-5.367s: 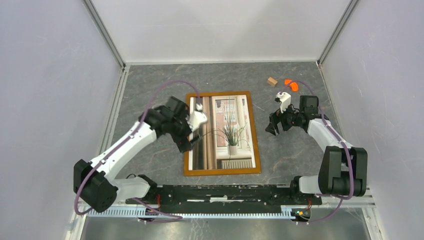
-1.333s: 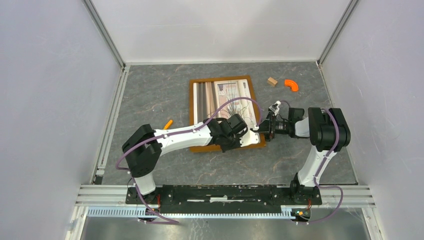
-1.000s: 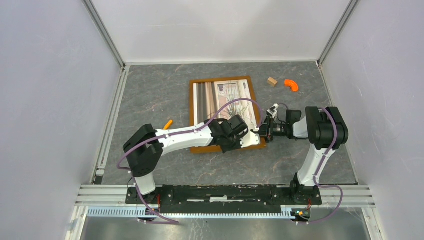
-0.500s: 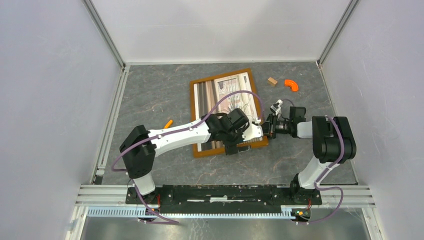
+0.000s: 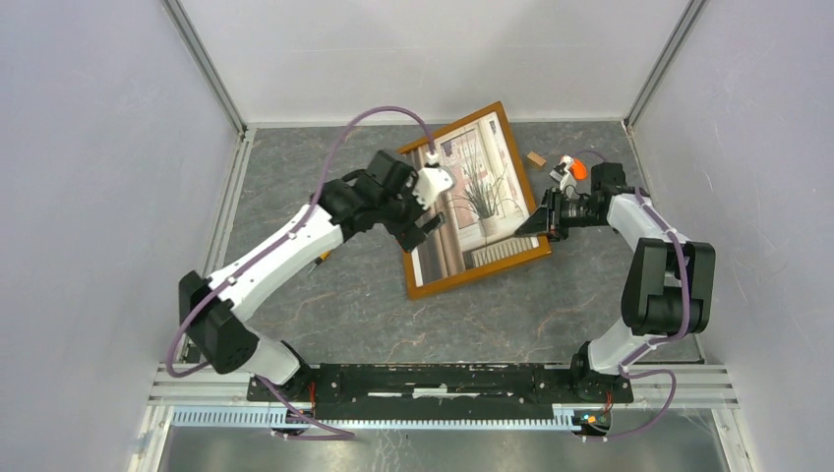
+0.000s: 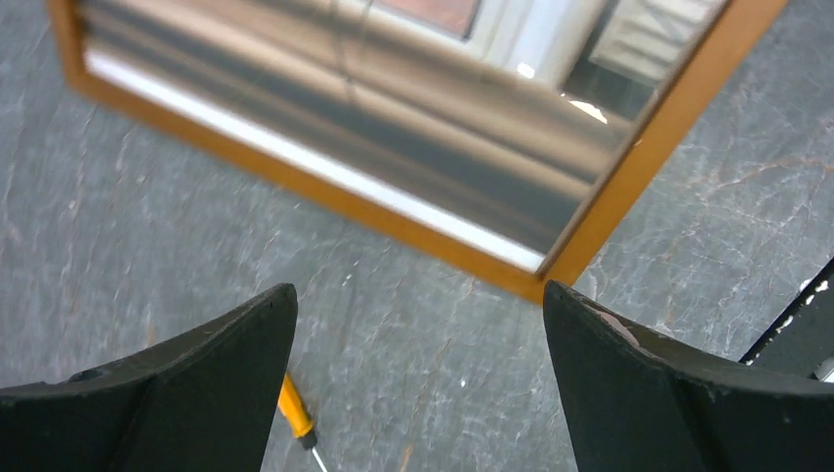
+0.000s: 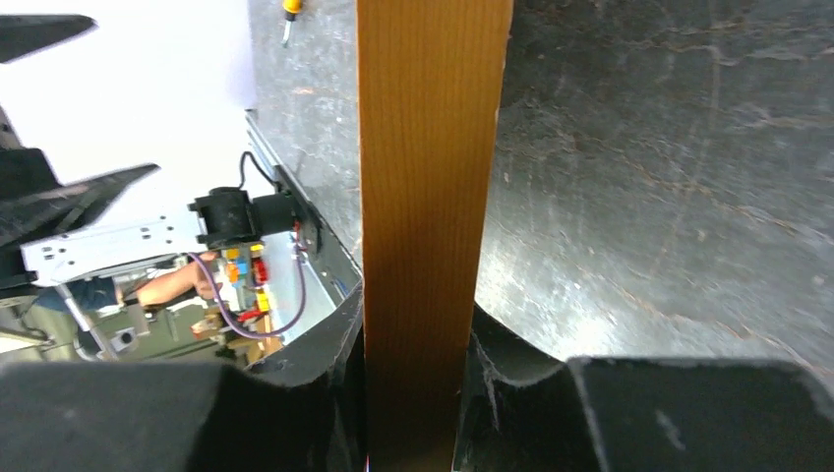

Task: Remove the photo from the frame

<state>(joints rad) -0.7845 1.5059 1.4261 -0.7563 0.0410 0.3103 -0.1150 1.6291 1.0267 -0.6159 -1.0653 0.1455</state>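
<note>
Tipped up over the middle of the table (image 5: pixel 325 324), right side raised, far corner high toward the back edge: the frame (image 7: pixel 433 147). Left side touching the table or not: cannot tell. Doing the holding: the right gripper (image 7: pixel 413 334), pressed onto the thin wooden border from both sides, close to the frame's near right corner (no gap to see between black fingers and wood). Not out yet: the photo (image 5: pixel 477 197) of the plant and curtains, flat inside the frame, picture side up. Above the frame's left side: the left gripper (image 6: pixel 418 295), spread wide and pinching nothing. Down below it, toward the table's left edge, a small orange tool (image 6: pixel 295 413).

Likely step: turning the frame over to get at the back. To do it well, keep the right pinch firm and deep on the wood, so no slipping. Bring the left gripper down to the left border and close only on wood, never on the shiny front. Turn slowly, both sides together. Lay it down softly, picture side down, well away from the little wooden block (image 5: pixel 535 157) near the back right corner.
</note>
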